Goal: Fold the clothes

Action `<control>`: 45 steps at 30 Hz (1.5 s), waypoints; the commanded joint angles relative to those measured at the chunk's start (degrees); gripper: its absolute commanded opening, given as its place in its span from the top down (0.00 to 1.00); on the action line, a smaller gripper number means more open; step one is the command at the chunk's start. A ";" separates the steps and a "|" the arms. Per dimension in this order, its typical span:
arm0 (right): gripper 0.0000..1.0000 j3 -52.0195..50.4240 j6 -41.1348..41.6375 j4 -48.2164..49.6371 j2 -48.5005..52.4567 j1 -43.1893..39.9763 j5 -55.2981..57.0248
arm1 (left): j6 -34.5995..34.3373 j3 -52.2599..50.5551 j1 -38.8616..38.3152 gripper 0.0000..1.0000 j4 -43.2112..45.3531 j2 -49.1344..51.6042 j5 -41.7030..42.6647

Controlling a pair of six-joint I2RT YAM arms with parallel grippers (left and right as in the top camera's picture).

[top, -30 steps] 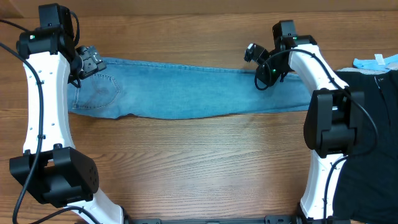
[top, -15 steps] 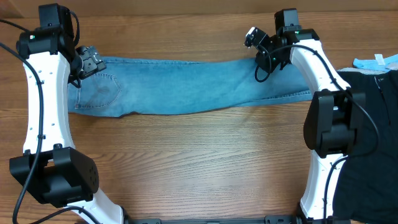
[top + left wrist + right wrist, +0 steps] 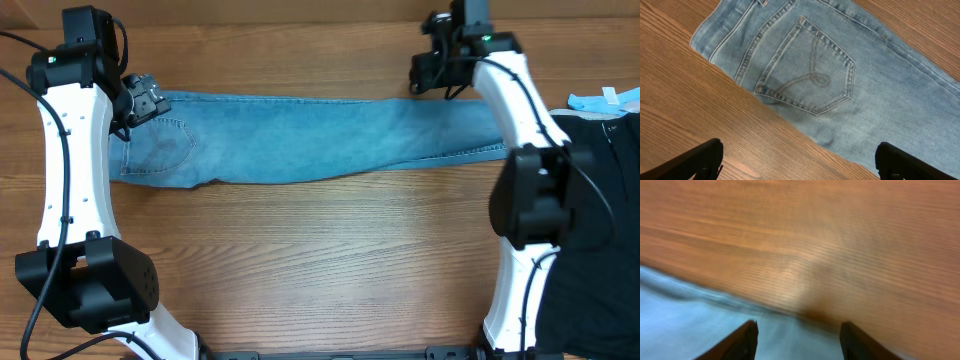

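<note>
1. Table [image 3: 320,260]: wood, carrying everything below.

2. Jeans [image 3: 300,140]: light blue denim, laid flat as one long narrow strip across the far half of the table. The waist end is at the left and the leg end at the right, running up to the right arm. Judged step: spread and being straightened, with the end-to-end fold not yet made. The next move calls for a short pinch on the far edge near the middle, to straighten it.

3. Black garment [image 3: 610,170]: at the right edge, partly behind the right arm. It is not part of the job.

4. Right gripper [image 3: 435,60]: over bare wood just past the far edge of the denim. Its fingers are apart and hold nothing.

5. Left gripper [image 3: 145,100]: at the waist end, fingers spread wide and empty.

6. Back pocket [image 3: 810,75]: its curved stitching is clearest from the left wrist.

View notes: only the overhead view gives the full length of the jeans and the black garment. The right wrist view is blurred, showing the denim edge against the wood between the dark fingertips [image 3: 742,340]. The overhead view cannot settle either finger gap.
</note>
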 commanded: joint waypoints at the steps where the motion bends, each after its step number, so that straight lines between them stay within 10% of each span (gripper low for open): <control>1: 0.44 2.58 5.07 -8.07 -7.98 0.33 -3.78 | -0.11 -0.37 0.09 0.00 0.17 0.17 -0.79; 5: 0.47 2.05 -11.30 -12.79 -8.02 5.57 -6.38 | -0.11 -0.37 0.09 0.00 0.17 0.17 -0.79; 8: 0.20 1.95 -15.26 -6.64 -7.96 11.89 -9.79 | -0.11 -0.37 0.09 0.00 0.20 0.17 -0.79; 10: 0.48 1.84 -19.91 -4.13 -7.61 15.23 -15.26 | -0.11 -0.37 0.09 0.00 0.17 0.17 -0.79; 17: 0.64 1.75 -46.58 4.09 3.69 22.58 -12.70 | -0.11 -0.37 0.09 0.00 0.17 0.17 -0.79; 32: 0.62 1.75 -47.82 20.41 16.87 22.64 -8.63 | -0.11 -0.37 0.09 0.00 0.17 0.22 -0.79; 36: 0.94 1.77 -47.78 20.79 16.85 22.21 -8.63 | -0.11 -0.37 0.09 0.00 0.17 0.22 -0.79; 45: 0.96 5.92 -43.65 23.23 13.40 22.16 -8.63 | -0.11 -0.37 0.09 0.00 0.17 0.22 -0.79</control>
